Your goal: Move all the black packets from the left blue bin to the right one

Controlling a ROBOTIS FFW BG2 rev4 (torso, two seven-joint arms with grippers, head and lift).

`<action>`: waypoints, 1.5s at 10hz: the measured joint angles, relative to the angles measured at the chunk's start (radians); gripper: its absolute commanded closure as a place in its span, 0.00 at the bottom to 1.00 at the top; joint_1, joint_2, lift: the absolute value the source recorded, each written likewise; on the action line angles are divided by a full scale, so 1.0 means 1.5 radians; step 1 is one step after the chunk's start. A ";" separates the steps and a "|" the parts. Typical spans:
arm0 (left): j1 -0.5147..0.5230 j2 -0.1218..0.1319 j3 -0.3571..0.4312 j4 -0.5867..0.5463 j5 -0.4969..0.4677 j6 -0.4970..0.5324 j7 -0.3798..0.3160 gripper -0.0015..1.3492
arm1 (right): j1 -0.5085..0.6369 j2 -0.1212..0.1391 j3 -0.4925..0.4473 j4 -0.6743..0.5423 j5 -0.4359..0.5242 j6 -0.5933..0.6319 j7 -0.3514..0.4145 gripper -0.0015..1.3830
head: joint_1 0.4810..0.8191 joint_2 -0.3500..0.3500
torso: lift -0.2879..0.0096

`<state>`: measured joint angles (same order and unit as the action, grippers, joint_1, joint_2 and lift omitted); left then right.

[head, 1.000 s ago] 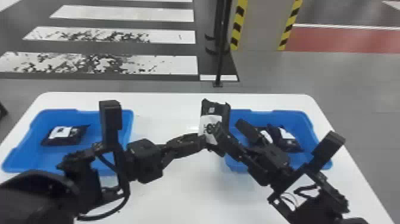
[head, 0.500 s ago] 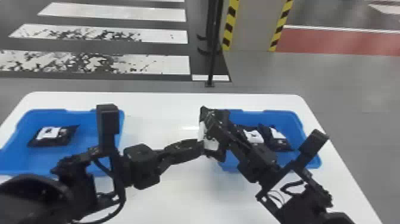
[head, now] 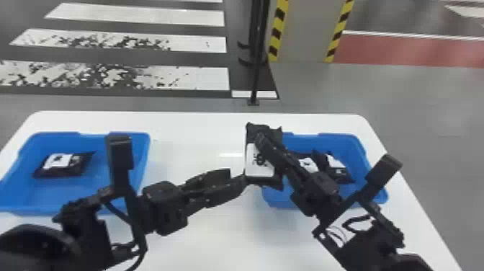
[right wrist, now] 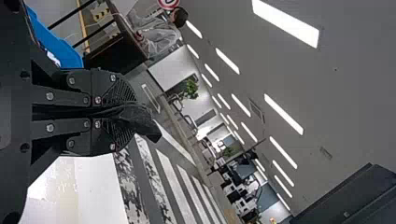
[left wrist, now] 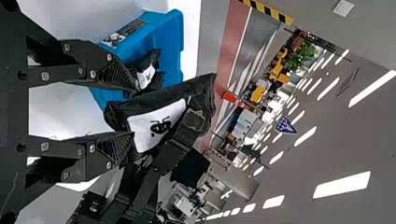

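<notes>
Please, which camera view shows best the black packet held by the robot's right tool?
The left wrist view: the packet appears large there, its white label facing the camera. The right wrist view shows its dark edge pinched in the right tool. The head view shows the label too, but that tool covers part of the packet.

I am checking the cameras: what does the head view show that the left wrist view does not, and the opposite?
Head view: the left blue bin, with one black packet inside.
Left wrist view: ceiling lights and a green plant.
Both: the right blue bin, the open left gripper, the right gripper and its held packet.
</notes>
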<state>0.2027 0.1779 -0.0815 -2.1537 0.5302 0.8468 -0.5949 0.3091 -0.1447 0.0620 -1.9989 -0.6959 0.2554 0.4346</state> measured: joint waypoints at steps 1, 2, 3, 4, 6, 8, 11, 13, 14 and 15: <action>0.013 -0.003 0.014 0.000 0.005 -0.003 -0.001 0.11 | -0.012 0.000 -0.011 0.017 0.006 0.000 0.000 0.92 | 0.63 0.36 | 0.50; 0.027 -0.005 0.029 0.000 0.011 -0.007 -0.002 0.11 | -0.032 -0.002 -0.025 0.046 0.015 0.000 -0.001 0.92 | 0.63 0.35 | 0.50; 0.041 -0.007 0.044 -0.003 0.013 -0.007 -0.005 0.11 | -0.058 -0.004 -0.041 0.088 0.032 0.000 -0.003 0.92 | 0.63 0.33 | 0.50; 0.056 -0.008 0.060 -0.008 0.013 -0.004 -0.006 0.11 | -0.085 -0.004 -0.059 0.131 0.057 0.000 -0.006 0.92 | 0.63 0.32 | 0.50; 0.080 -0.014 0.090 -0.016 0.013 0.003 -0.008 0.11 | -0.123 -0.005 -0.094 0.189 0.117 0.017 -0.012 0.82 | 0.63 0.29 | 0.50; 0.093 -0.015 0.106 -0.019 0.011 0.008 -0.009 0.11 | -0.139 -0.006 -0.107 0.211 0.147 0.064 -0.017 0.29 | 0.63 0.28 | 0.50; 0.098 -0.016 0.151 -0.024 -0.014 0.008 -0.010 0.11 | -0.109 -0.007 -0.119 0.176 0.215 0.044 -0.017 0.09 | 0.63 0.31 | 0.50; 0.083 -0.016 0.209 -0.024 -0.079 0.018 -0.010 0.11 | -0.027 0.002 -0.120 0.084 0.277 -0.006 -0.018 0.09 | 0.63 0.41 | 0.50; 0.075 -0.014 0.241 -0.024 -0.108 0.024 -0.009 0.11 | 0.021 0.014 -0.120 0.038 0.304 -0.030 -0.022 0.09 | 0.63 0.48 | 0.50; 0.063 -0.009 0.266 -0.024 -0.136 0.030 -0.007 0.11 | 0.065 0.027 -0.119 -0.003 0.327 -0.054 -0.028 0.09 | 0.63 0.52 | 0.50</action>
<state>0.2975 0.1639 0.3181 -2.1905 0.3267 0.8918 -0.6053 0.4063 -0.1048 -0.1159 -2.0040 -0.2052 0.1743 0.3920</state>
